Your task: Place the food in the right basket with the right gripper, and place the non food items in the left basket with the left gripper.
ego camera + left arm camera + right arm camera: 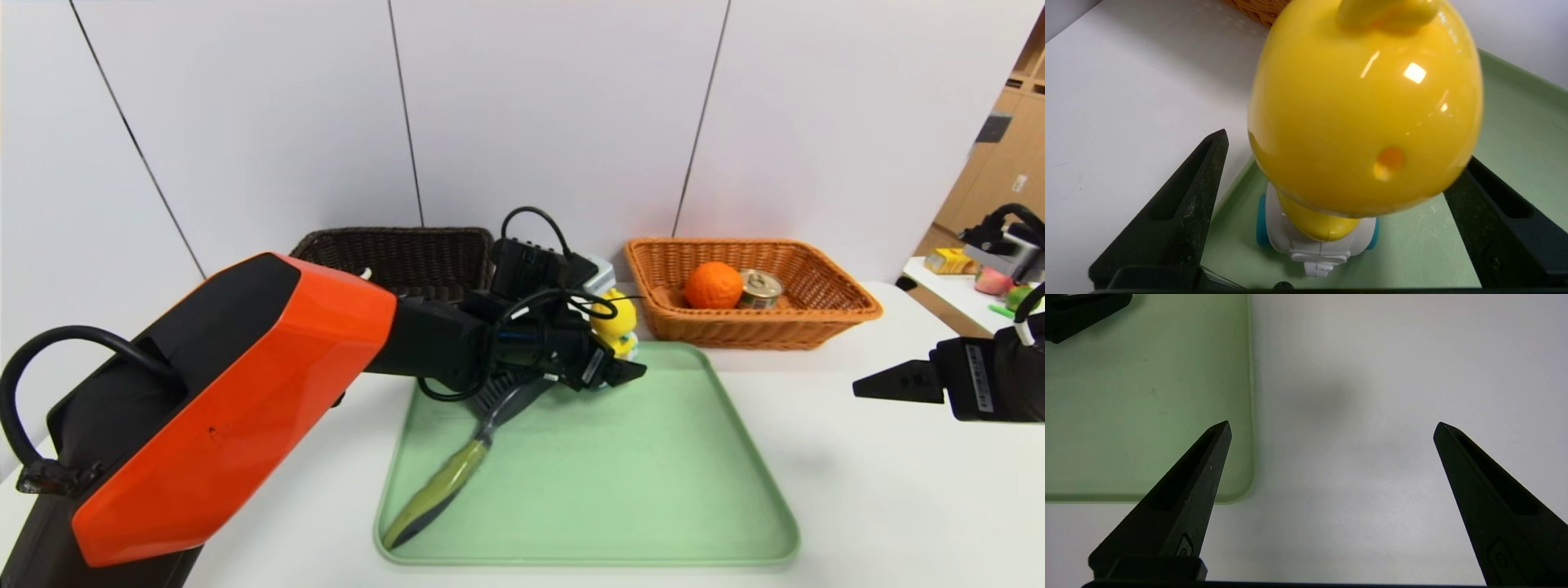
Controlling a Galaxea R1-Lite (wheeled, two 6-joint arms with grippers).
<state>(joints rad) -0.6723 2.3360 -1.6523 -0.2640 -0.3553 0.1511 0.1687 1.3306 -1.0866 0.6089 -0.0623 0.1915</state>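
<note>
Closing squarely on the yellow duck toy (1363, 110), which stands at the green tray's (653, 490) far edge, suits the left gripper (1343, 163), its jaws open either side (right gripper (878, 382) idle, open beside the tray).

A pale green tray (620, 490) with rounded corners is lying flat on the white tabletop (882, 490), taking up the middle of it. White wall panels (555, 106) with thin dark seams are standing behind the tabletop. At the far right, a second white surface (951, 296) is carrying small yellow, pink and green things too small to identify, and light wooden cabinets (1008, 155) are rising behind it.
</note>
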